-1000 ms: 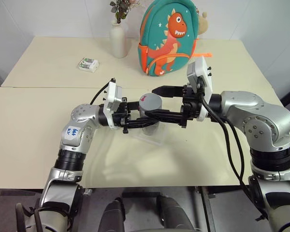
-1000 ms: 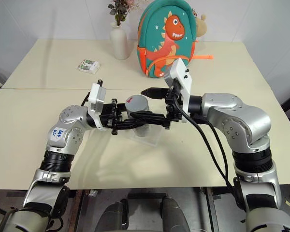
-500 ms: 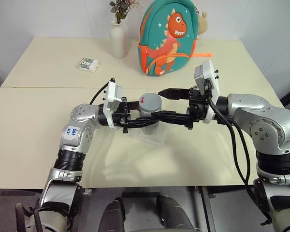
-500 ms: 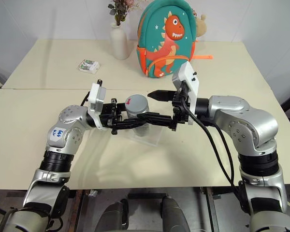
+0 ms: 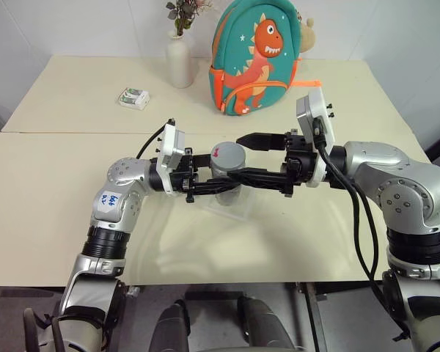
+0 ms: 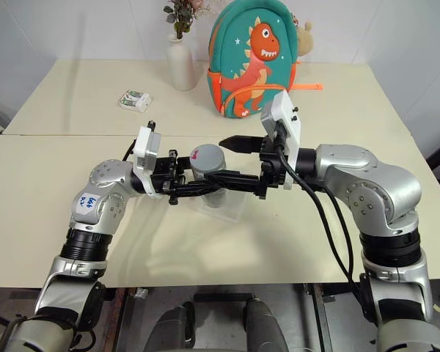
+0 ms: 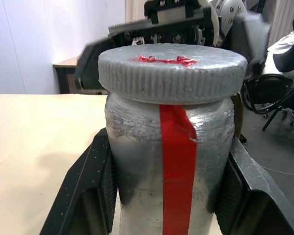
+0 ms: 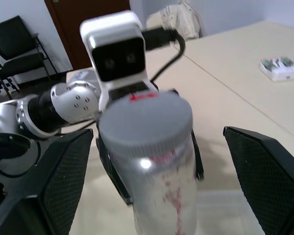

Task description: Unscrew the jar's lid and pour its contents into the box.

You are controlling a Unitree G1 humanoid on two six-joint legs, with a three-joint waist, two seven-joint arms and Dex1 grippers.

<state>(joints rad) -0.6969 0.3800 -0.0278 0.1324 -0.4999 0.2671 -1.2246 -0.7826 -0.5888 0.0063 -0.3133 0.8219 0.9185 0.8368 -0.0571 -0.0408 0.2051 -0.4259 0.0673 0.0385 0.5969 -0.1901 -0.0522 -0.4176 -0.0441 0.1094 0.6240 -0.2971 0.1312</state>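
Right gripper [image 5: 240,156], jaws wide, has backed off slightly from the round grey screw lid [image 5: 227,155] since 1 s ago and straddles it without contact. Left gripper [image 7: 166,196] stays clamped on the small clear plastic jar [image 7: 169,161], above the shallow clear plastic box [image 5: 235,211]. Lid still on; likely regrasping.

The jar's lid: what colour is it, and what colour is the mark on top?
The lid is grey with a red mark, clearest in the left wrist view.
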